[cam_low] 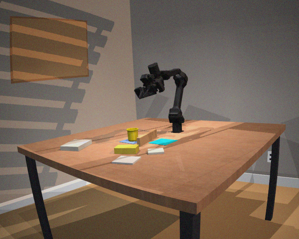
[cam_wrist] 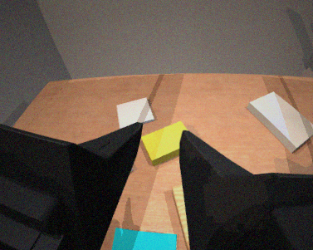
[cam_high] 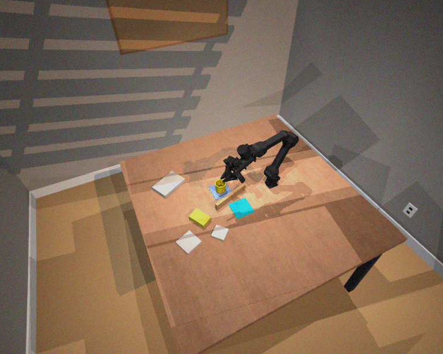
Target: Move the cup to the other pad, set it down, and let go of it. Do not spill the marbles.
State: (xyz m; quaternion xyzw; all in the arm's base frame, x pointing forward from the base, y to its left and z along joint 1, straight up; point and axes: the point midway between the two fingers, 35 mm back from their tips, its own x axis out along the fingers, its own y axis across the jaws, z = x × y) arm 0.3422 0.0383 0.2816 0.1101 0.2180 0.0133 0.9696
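Note:
The yellow cup [cam_high: 220,187] [cam_low: 132,135] stands upright on the blue pad [cam_high: 213,192] [cam_low: 124,141]. Its inside is too small and dark to make out the marbles. The cyan pad [cam_high: 241,208] [cam_low: 163,142] [cam_wrist: 144,241] lies bare on the other side of a low wooden bar [cam_high: 230,197] [cam_low: 146,137] [cam_wrist: 178,207]. My gripper [cam_high: 222,179] [cam_low: 137,94] [cam_wrist: 161,133] points down at a slant, high above the table and well above the cup. Its fingers are partly open with nothing between them. The cup is out of the wrist view.
A yellow block [cam_high: 199,218] [cam_low: 126,149] [cam_wrist: 163,142] lies beyond the bar. Two thin white tiles lie near it, one larger [cam_high: 188,242] [cam_low: 126,159] and one smaller [cam_high: 219,232] [cam_low: 155,151]. A thicker white slab [cam_high: 168,184] [cam_low: 75,144] [cam_wrist: 281,121] lies near the table's edge.

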